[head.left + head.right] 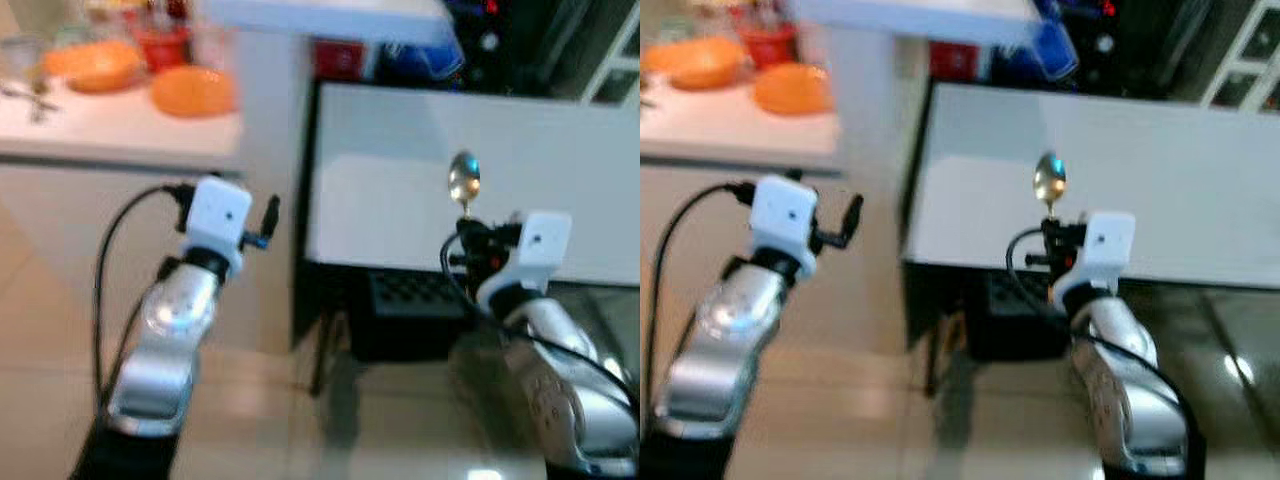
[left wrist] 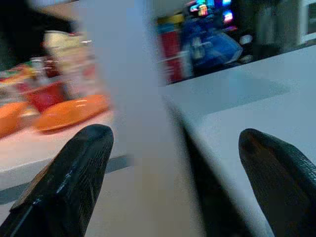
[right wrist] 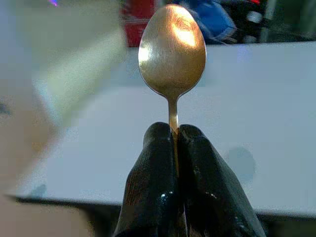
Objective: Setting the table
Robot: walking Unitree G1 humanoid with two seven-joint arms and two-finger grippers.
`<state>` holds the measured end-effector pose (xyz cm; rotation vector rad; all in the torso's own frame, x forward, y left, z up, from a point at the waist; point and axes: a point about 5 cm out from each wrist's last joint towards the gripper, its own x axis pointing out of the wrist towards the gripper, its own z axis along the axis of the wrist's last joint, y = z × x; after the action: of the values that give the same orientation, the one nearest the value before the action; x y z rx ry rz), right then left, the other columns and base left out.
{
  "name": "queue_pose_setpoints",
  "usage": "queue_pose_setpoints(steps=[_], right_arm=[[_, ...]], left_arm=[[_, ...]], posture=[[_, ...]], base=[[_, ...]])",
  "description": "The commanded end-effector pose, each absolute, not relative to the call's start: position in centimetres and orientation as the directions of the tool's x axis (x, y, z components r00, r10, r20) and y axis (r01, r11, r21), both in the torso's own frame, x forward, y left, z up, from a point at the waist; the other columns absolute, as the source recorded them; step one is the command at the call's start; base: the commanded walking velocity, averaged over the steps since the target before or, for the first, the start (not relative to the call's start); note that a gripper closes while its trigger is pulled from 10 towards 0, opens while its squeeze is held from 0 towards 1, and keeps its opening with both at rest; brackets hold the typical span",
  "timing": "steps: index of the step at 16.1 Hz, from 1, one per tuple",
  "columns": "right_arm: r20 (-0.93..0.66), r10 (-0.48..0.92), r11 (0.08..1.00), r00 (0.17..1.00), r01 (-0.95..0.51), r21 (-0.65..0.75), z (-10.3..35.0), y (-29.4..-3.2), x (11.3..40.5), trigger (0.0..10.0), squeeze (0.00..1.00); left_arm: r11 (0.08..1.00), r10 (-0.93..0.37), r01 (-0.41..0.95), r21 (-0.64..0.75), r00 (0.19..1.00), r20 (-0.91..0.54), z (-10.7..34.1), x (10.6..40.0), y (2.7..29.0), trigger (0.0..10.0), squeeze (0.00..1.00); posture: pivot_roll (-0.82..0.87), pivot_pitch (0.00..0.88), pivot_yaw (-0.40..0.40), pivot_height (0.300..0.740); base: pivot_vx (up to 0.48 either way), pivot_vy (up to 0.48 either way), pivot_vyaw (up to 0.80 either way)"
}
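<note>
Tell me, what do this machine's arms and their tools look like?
Both arms are rounded, shiny silver shells. Each ends in a white boxy wrist block with a small dark dot, and black cables loop from it back along the arm. The left tool and right tool each have two long, black, finely textured fingers.

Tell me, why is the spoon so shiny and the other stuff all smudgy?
In the right wrist view the spoon is sharp, with a bright glare on its bowl, pinched by the right gripper; the table behind is soft. Both eye views are blurred throughout. In the left wrist view the orange bowl is smeared beyond the open left gripper.
</note>
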<state>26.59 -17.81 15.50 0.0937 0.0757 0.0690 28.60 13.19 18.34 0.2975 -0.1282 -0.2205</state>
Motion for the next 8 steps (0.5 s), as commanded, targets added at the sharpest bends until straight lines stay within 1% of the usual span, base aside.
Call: queue_pose_setpoints(steps=[1, 6, 8], right_arm=[[-0.070, 0.055, 0.995, 0.996, -0.049, 0.086, 15.85, -17.92, 26.77, 10.0, 0.00], [-0.088, 0.030, 0.997, 0.996, -0.024, 0.071, 15.91, -18.32, 26.84, 10.0, 0.00], [-0.087, 0.020, 0.998, 0.996, -0.014, 0.068, 16.00, -18.51, 26.88, 10.0, 0.00]], left_arm=[[0.927, -0.227, 0.188, 0.323, 0.970, 0.087, 18.35, 28.57, 13.57, 10.0, 0.00], [0.926, -0.241, 0.202, 0.319, 0.967, 0.087, 18.23, 28.59, 13.23, 10.0, 0.00], [0.933, -0.249, 0.212, 0.292, 0.964, 0.095, 18.47, 28.71, 12.79, 10.0, 0.00]], posture=[[-0.01, 0.000, -0.018, 0.740], [-0.02, 0.000, -0.009, 0.740], [-0.02, 0.000, -0.007, 0.740]], base=[[0.000, -0.461, 0.00], [0.000, -0.462, 0.00], [0.000, -0.459, 0.00]])
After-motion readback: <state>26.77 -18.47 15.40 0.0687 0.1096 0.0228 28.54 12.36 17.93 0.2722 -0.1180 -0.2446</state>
